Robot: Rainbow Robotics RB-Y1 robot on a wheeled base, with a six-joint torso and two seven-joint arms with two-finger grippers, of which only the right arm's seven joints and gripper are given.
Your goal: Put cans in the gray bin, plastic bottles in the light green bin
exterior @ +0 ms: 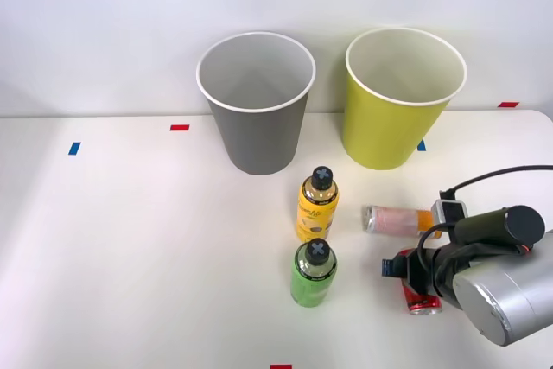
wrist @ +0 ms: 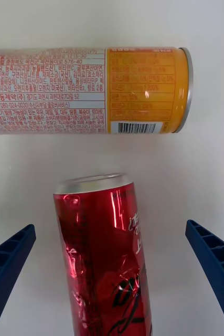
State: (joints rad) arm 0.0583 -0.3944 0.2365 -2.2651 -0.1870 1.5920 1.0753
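The right gripper (wrist: 112, 283) is seen low over the white table (exterior: 130, 257), at the near right side. Its two blue fingers (wrist: 7, 268) are spread wide apart, and nothing is held between them. The red can (wrist: 104, 252) is lying on the table between the fingers, but it is not touched by either one. Its silver top is pointed away from the gripper, and its side is dented.

Just past the red can, the pink can (wrist: 85, 90) is lying on its side, with its orange end turned to the right. A small gap is seen between the two cans.

To the left of the cans, two small bottles are standing upright. The yellow bottle (exterior: 317, 206) is placed farther back, and the green bottle (exterior: 314, 272) is placed nearer. Both are closed with black caps.

At the far side of the table, the gray bin (exterior: 256, 105) is set on the left and the light green bin (exterior: 403, 101) on the right.
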